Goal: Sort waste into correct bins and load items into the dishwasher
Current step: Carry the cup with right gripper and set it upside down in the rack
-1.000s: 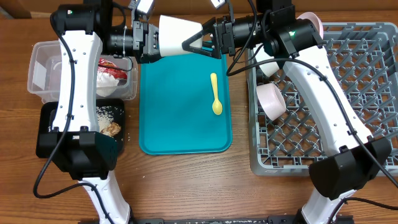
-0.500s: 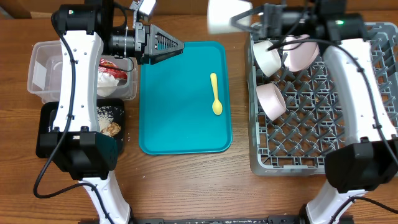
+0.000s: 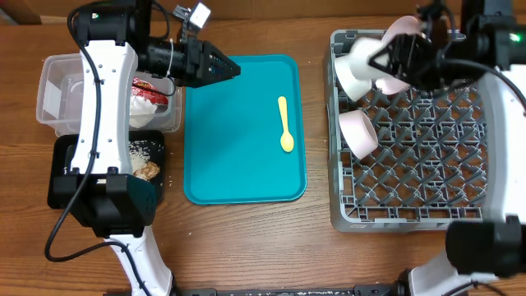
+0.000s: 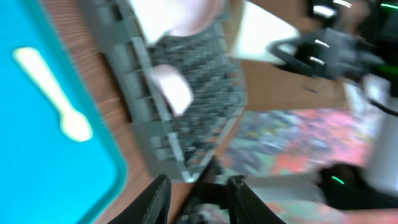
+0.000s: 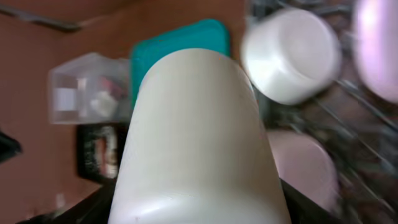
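The spoon (image 3: pixel 285 125) lies on the flat tray (image 3: pixel 238 156), the dish rack (image 3: pixel 427 189) holding bowls (image 3: pixel 359 131) stands right of that tray, and the tub (image 3: pixel 51 99) and shallow bin (image 3: pixel 62 160) sit left of it.

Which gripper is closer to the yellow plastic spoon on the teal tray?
Left. The left gripper hangs over the flat teal tray, up-left of the yellow plastic spoon in the overhead view; the right gripper is farther, over the grey plastic dish rack.

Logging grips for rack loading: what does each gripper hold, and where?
Right gripper holds the white cup by its sides near one end; left gripper holds nothing.
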Tool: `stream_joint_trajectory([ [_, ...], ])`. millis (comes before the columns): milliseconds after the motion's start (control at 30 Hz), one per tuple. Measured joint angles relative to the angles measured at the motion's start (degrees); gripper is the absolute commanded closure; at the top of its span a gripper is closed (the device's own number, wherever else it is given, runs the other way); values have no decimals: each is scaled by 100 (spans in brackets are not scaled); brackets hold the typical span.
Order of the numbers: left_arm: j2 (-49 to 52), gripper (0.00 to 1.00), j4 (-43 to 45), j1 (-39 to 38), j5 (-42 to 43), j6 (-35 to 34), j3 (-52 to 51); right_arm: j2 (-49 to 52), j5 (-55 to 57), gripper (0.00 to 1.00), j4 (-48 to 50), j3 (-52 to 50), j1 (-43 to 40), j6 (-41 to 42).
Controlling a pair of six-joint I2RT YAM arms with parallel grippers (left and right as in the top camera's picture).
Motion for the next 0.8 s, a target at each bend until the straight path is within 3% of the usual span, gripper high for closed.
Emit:
stream_joint_trajectory([
  [167,0,67,205,-35,-955,-367,0,-494,1615,34,-1099,9,15,420],
  [300,0,67,275,-35,-1545,-562,0,-494,2509,34,-1384,-61,15,839],
  [533,0,70,297,-35,-2114,-671,0,-487,3296,33,-896,-981,15,1274],
  [800,0,73,297,-35,-2358,-719,0,-103,3366,33,105,-1930,15,1370],
])
